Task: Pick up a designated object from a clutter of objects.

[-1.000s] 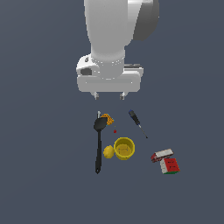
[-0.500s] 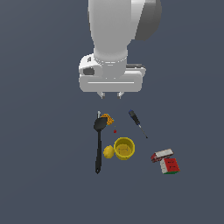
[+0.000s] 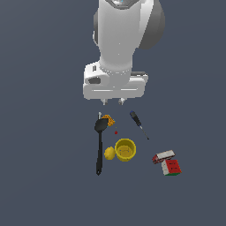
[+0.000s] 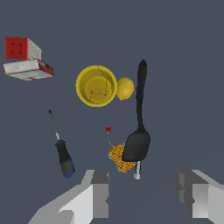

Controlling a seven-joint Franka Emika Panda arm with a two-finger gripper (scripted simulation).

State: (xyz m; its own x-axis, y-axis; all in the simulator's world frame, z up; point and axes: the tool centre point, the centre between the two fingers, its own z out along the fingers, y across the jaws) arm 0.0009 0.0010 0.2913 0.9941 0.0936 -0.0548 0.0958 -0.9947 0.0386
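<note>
Dark grey table. End effector [image 4: 142, 197] released, empty, hovering short of the yellow cup [image 3: 125, 149]; approach step. Next: centre over cup, avoiding lemon [image 3: 109, 153].

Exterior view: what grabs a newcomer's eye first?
The big white Franka arm fills the upper middle, its gripper hanging open and empty above the clutter. Below it the yellow cup stands out, upright, with the lemon against its side toward the exterior view's left. The black spatula lies just beyond the lemon, and a red-white box with a puzzle cube sits off to the right.
</note>
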